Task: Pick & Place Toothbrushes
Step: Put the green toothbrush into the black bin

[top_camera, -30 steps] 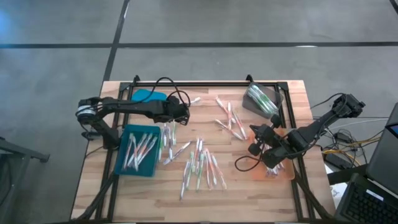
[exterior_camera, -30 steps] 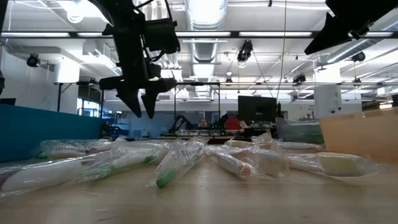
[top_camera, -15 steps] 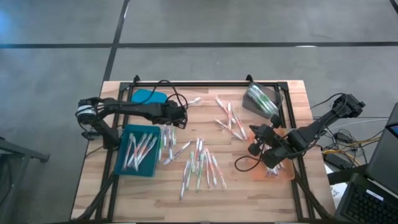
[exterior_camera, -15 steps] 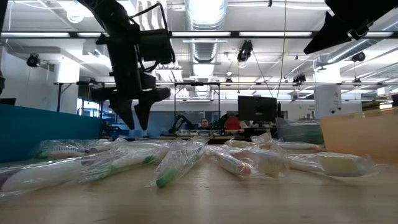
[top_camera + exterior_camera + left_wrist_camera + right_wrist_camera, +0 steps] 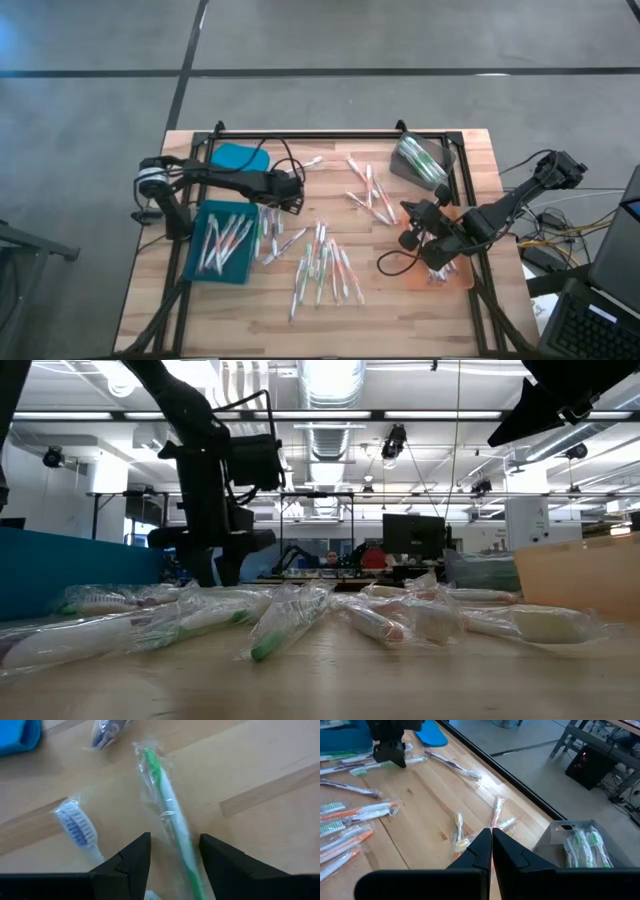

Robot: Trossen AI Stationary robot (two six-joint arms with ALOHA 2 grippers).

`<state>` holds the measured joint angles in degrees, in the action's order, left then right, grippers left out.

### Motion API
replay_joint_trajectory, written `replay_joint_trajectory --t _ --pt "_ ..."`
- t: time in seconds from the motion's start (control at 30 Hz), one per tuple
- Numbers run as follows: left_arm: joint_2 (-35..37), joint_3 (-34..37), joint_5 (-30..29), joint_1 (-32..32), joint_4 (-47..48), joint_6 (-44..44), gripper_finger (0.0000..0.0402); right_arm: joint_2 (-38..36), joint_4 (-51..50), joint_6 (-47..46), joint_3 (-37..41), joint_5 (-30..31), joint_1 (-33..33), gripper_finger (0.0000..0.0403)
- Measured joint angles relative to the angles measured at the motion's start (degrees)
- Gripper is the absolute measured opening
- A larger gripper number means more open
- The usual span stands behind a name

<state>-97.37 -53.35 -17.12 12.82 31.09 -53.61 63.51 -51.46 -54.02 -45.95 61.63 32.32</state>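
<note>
Wrapped toothbrushes point(image 5: 325, 265) lie scattered over the middle of the wooden table, with more point(image 5: 370, 190) farther back. My left gripper point(image 5: 291, 196) is low over the table beside the blue tray point(image 5: 195, 262), pointing steeply down and open. In the left wrist view its fingers point(image 5: 175, 845) stand on either side of a green-and-white wrapped toothbrush point(image 5: 167, 800) that lies flat on the wood. I cannot tell whether they touch it. My right gripper point(image 5: 412, 232) waits shut above the table's right side, holding nothing point(image 5: 490, 837).
The blue tray holds several toothbrushes point(image 5: 225, 240); a blue lid point(image 5: 238, 157) lies behind it. A grey container point(image 5: 420, 162) with toothbrushes stands at the far right, and an orange tray point(image 5: 455, 278) sits under the right arm. A blue-bristled toothbrush point(image 5: 75, 822) lies next to the left fingers.
My left gripper has come down toward the table and tipped more steeply downward, staying open; its fingertips are now level with the toothbrushes. The right arm has kept still.
</note>
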Motion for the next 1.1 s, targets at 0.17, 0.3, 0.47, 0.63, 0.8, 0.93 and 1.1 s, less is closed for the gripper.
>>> replay_joint_trajectory --t 0.17,0.3,0.47,0.63,0.8,0.93,1.1 --pt "-1.0 -0.2 0.1 0.0 -0.3 0.5 0.0177 0.0 0.0 0.0 0.0 0.0 0.0 0.0008" --pt "-0.8 -0.2 0.1 0.0 -1.2 1.2 0.0167 0.0 0.0 0.0 0.1 0.0 0.0 0.0008" --pt "-1.0 -0.7 0.4 0.0 -2.2 2.4 0.0132 0.0 0.0 0.0 0.3 0.0 0.0 0.0008" --pt "-1.0 -0.8 0.6 0.0 -3.5 2.5 0.0089 0.0 0.0 0.0 0.3 0.0 0.0 0.0008" --pt "-1.1 -0.8 1.1 0.0 -7.7 4.4 0.0052 0.0 0.0 0.0 0.3 0.0 0.0 0.0008" --pt "-1.1 -0.8 2.1 0.0 -12.7 7.2 0.0032 0.0 0.0 0.0 0.3 0.0 0.0 0.0008" --pt "-1.1 -0.8 6.6 0.0 -20.9 11.6 0.0033 0.0 0.0 0.0 0.4 0.0 0.0 0.0008"
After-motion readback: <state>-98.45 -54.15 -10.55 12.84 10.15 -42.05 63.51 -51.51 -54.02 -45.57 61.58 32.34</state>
